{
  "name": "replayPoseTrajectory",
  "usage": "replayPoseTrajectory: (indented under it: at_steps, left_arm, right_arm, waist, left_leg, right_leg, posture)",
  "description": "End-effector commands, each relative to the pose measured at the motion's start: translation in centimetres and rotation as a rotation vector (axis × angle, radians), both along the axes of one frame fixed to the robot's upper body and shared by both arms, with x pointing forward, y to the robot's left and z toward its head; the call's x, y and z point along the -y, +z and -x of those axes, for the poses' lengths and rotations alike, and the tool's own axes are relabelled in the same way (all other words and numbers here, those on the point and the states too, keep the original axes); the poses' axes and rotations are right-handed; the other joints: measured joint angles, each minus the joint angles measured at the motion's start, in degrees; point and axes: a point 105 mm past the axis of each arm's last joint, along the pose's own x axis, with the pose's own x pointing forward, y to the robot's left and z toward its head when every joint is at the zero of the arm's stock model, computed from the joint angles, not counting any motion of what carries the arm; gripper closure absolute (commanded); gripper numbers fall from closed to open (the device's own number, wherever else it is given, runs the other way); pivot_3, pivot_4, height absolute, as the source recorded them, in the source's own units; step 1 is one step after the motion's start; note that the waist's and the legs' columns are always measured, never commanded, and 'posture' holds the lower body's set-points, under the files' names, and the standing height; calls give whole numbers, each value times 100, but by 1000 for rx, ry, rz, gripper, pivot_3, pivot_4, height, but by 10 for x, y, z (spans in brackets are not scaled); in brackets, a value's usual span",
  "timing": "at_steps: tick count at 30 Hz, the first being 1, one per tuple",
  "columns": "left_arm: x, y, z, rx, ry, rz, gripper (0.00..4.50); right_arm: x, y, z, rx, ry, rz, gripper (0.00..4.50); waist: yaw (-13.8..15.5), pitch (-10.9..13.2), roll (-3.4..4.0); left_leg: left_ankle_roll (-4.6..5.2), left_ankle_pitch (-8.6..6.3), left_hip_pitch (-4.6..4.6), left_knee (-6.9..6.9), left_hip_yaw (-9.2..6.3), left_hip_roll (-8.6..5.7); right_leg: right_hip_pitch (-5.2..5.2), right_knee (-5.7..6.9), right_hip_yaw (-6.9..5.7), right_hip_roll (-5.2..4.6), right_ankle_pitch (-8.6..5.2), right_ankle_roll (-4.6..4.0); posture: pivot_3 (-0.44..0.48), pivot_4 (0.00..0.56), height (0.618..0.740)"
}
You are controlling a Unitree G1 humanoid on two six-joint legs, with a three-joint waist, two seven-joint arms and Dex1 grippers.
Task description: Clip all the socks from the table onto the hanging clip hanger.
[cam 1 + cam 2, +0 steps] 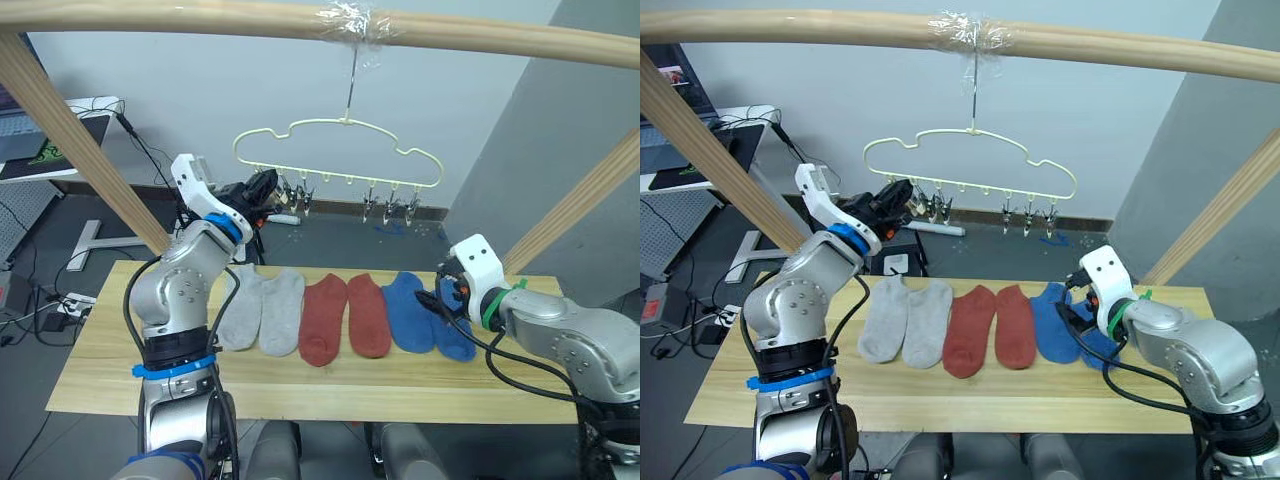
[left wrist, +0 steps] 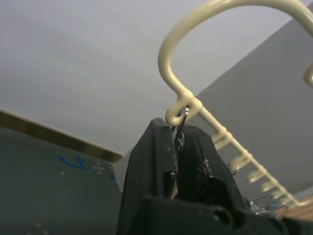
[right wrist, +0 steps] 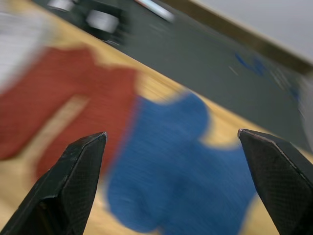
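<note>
Left wrist view gave us the best look at the left gripper (image 2: pixel 178 147): black fingers pressed together on a small metal clip (image 2: pixel 180 121) at the left end of the clip hanger (image 2: pixel 195 105). Most of the clip was buried between the fingers; we saw just its top under the hanger loop. Head views had the same gripper (image 1: pixel 262 188) up at the hanger's (image 1: pixel 340 150) left end, but too small to judge the pinch.

Right wrist view was blurred. We still made out the right gripper (image 3: pixel 173 161) with jaws spread wide, hovering over the blue socks (image 3: pixel 181 166); contact we could not tell. Rust red socks (image 3: pixel 73 98) sat just beside them. The grey pair was cut off at that view's corner.

Head views showed all six socks in a row on the table (image 1: pixel 100 350): grey pair (image 1: pixel 262 310), red pair (image 1: pixel 346 316), blue pair (image 1: pixel 425 315). The right gripper (image 1: pixel 1072 300) covered part of the outer blue sock. The hanger hook was taped to the wooden pole (image 1: pixel 200 20). Remaining clips (image 1: pixel 390 205) hung bare.
</note>
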Motion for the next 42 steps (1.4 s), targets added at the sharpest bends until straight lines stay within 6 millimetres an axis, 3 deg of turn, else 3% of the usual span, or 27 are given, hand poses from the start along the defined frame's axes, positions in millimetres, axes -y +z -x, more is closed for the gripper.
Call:
replayPoseTrajectory:
  at_steps: [1,10,18,29,42]
  left_arm:
    - [8,29,10,66,-74,48,4388]
    - [7,34,12,43,-97,82,4388]
    - [11,21,19,18,-115,-4,4388]
    - [6,12,20,-3,-115,-57,4388]
    - [0,7,22,-7,-111,-118,4388]
  right_arm:
    - [12,-9,-12,12,-120,44,0]
    - [28,-36,-50,-13,-384,46,0]
    - [33,-31,-70,24,-485,38,0]
    - [37,-33,-79,37,-544,48,0]
    - [40,-48,-74,-20,-579,53,0]
  waist:
    - [-3,1,1]
    - [10,9,6]
    - [8,14,14]
    - [12,18,20]
    - [8,21,26]
  left_leg:
    - [0,0,0,0,-1,0]
    - [-1,1,-8,0,-1,-2]
    - [-1,1,-23,0,-6,-1]
    - [-1,1,-25,0,-9,-1]
    - [-1,1,-24,0,-9,-1]
  right_leg:
    - [0,0,-1,0,0,0]
    - [-5,-1,-1,-1,0,0]
    - [-17,2,-8,-2,12,-19]
    - [-19,6,-12,-2,13,-21]
    - [-19,8,-12,-2,13,-21]
  posture:
    - [-117,237,740]
    - [-101,231,740]
    - [-86,236,740]
    - [-80,244,740]
    - [-73,252,740]
